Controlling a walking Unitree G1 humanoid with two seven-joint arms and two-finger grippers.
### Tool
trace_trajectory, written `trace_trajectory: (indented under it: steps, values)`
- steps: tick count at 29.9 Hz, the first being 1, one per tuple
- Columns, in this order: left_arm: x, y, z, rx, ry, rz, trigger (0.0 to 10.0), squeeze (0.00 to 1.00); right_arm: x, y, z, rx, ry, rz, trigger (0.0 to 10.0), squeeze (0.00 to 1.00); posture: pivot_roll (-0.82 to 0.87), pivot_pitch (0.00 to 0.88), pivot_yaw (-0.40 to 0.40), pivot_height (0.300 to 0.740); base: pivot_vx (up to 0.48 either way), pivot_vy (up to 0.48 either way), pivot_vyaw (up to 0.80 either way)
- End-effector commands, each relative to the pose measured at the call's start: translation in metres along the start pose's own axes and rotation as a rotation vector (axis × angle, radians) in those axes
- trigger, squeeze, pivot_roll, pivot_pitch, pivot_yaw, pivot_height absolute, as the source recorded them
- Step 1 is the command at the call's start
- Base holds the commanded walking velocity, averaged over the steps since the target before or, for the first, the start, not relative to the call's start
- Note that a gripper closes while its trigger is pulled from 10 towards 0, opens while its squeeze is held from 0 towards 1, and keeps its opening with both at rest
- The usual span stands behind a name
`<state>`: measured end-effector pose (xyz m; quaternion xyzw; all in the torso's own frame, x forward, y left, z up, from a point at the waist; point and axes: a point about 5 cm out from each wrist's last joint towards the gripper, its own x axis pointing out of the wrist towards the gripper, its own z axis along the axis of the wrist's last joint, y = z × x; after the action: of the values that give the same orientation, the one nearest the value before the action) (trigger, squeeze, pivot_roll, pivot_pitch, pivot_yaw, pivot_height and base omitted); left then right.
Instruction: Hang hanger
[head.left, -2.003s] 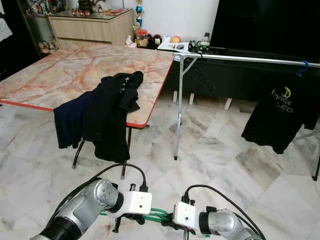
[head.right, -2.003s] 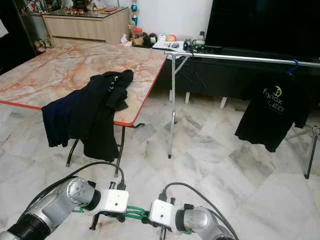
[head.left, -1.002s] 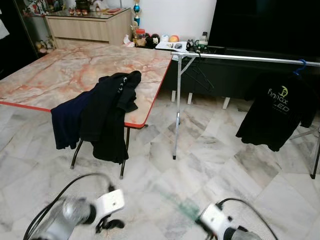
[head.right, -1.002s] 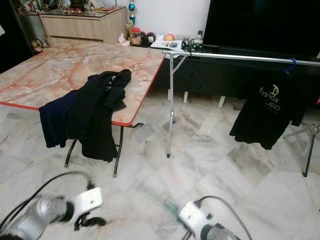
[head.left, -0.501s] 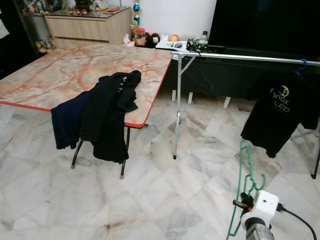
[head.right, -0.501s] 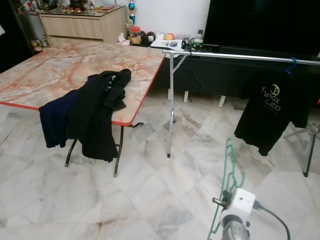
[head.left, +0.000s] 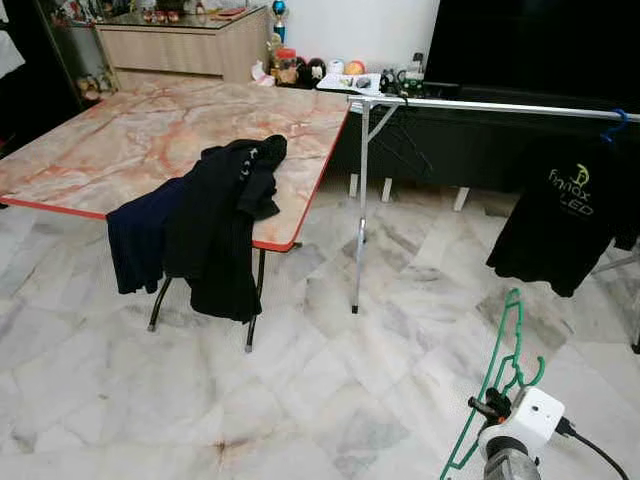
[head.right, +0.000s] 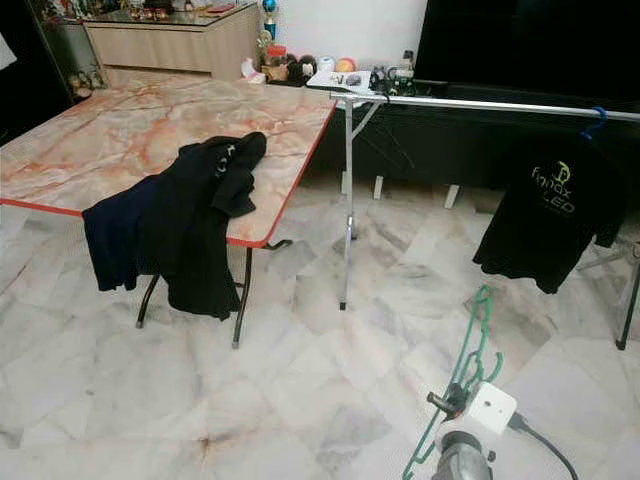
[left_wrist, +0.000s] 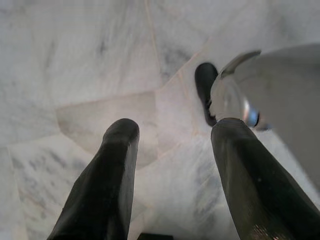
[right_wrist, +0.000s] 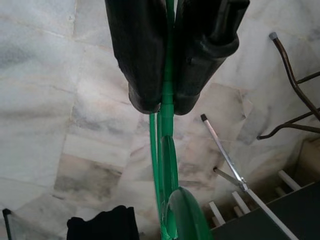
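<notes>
Right wrist view shows my right gripper (right_wrist: 162, 102) clamped on the thin green plastic hanger (head.left: 497, 375), left gripper (left_wrist: 170, 145) idle with fingers apart, so I judge I'm carrying it and must next lift its hook onto the silver metal rail (head.left: 500, 105) well ahead.

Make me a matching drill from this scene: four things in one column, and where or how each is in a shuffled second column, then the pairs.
Things:
1. green hanger
2. black T-shirt with logo
3. dark clothes
4. left claw

Places or states:
A. draped over the edge of the marble table
B. open above the bare marble floor
C. clamped in the right claw
D. hanging from the metal rail on a blue hanger

Pairs: 1-C, 2-D, 3-A, 4-B
</notes>
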<state>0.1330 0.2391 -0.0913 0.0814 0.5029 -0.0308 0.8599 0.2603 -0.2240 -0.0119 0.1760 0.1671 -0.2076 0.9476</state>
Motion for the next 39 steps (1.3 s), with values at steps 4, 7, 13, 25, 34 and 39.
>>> trace_trajectory:
  steps: [4,7,13,25,34,39]
  values:
    - [0.000,-0.006,-0.004,-0.007,0.008,-0.011,10.0,0.00,0.000,0.000,0.001,0.021,0.004,-0.022,10.0,0.00,0.14,0.066,-0.015,0.740,0.369,0.000,0.00]
    - [0.001,-0.010,-0.006,-0.004,0.011,-0.020,10.0,0.00,0.000,-0.003,-0.001,0.023,0.023,-0.038,10.0,0.00,0.14,0.066,-0.015,0.740,0.385,0.000,0.00]
    - [0.000,-0.012,-0.009,-0.002,0.017,-0.030,10.0,0.00,-0.001,-0.004,-0.002,0.036,0.027,-0.041,10.0,0.00,0.14,0.063,-0.017,0.740,0.393,0.000,-0.66]
    - [0.001,-0.016,-0.010,-0.001,0.019,-0.041,10.0,0.00,-0.001,-0.001,-0.002,0.025,0.022,-0.044,10.0,0.00,0.15,0.044,-0.023,0.740,0.394,0.000,-0.15]
    - [0.001,-0.020,-0.010,0.002,0.020,-0.054,10.0,0.00,0.000,-0.001,0.000,0.011,0.020,-0.037,10.0,0.00,0.15,0.019,-0.019,0.740,0.395,0.000,0.00]
    - [0.001,-0.021,-0.010,0.005,0.021,-0.056,10.0,0.00,0.001,0.001,0.000,-0.018,0.021,-0.020,10.0,0.00,0.15,0.009,-0.017,0.740,0.394,0.000,0.00]
